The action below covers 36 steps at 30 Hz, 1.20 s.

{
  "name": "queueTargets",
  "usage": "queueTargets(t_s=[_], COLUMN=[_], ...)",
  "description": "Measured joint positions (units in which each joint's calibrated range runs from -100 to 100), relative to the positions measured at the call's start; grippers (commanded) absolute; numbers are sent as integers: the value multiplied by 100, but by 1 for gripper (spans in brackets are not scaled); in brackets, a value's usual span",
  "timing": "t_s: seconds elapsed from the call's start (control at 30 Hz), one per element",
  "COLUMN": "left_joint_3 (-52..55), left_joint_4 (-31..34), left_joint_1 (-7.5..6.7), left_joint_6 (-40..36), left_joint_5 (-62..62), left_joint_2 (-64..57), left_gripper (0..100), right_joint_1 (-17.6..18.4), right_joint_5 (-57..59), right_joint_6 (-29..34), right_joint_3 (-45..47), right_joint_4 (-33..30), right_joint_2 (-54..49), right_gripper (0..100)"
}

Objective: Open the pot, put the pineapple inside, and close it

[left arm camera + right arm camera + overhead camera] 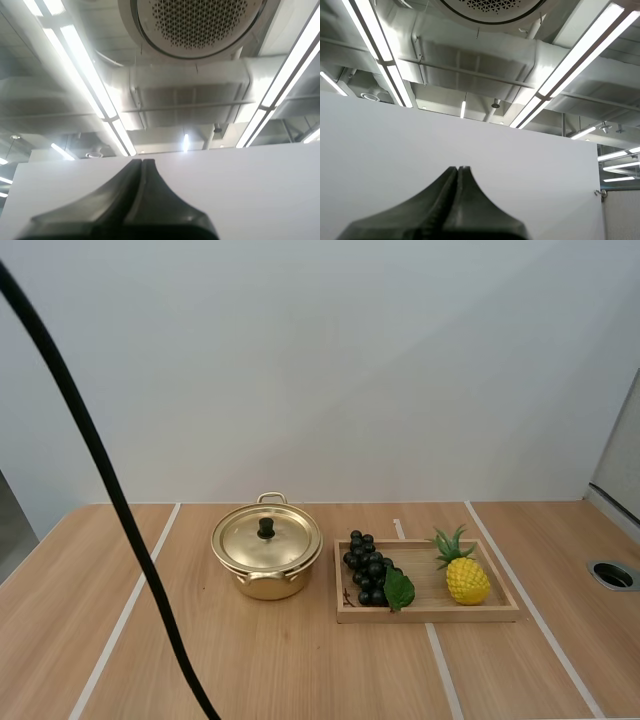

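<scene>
Wooden table (300,670): round golden pot (266,560), knobbly yellow pineapple (466,580).

A robot lab or test bench, rather than a home kitchen, is being indicated. A bare wooden table (300,670) is being divided into lanes by white tape lines (123,615), which are running from 6 towards 12 o'clock. The scene is being closed off at 12 o'clock by a plain white screen (320,360). A round cable port (612,575) is being shown in the tabletop at 3 o'clock. At the centre, a pot (266,552) and a tray (430,616) with grapes (367,568) and a pineapple (466,578) are being displayed neatly side by side.
</scene>
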Motion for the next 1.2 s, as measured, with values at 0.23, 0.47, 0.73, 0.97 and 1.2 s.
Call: queueTargets(t_s=[0.23, 0.47, 0.73, 0.97, 1.2], left_joint_3=[-1407, -2989, -3768, -4037, -4037], left_joint_4=[0, 124, 164, 164, 152], left_joint_1=[0, 0, 0, 0, 0], left_joint_6=[118, 154, 156, 255, 591], left_joint_5=[1861, 4975, 7103, 9850, 10871], left_joint_2=[877, 1795, 2532, 3950, 4897], left_gripper=[0, 0, 0, 0, 0], right_joint_1=[-310, -571, -597, -603, -603], right_joint_5=[2085, 4477, 6332, 9154, 9353], right_joint_6=[0, 571, 817, 885, 885], right_joint_3=[-1460, -2786, -3366, -3623, -3623], right_joint_4=[-98, -791, -1209, -1394, -1404], right_joint_2=[1298, 2472, 3143, 4313, 4958], right_gripper=[0, 0, 0, 0, 0])
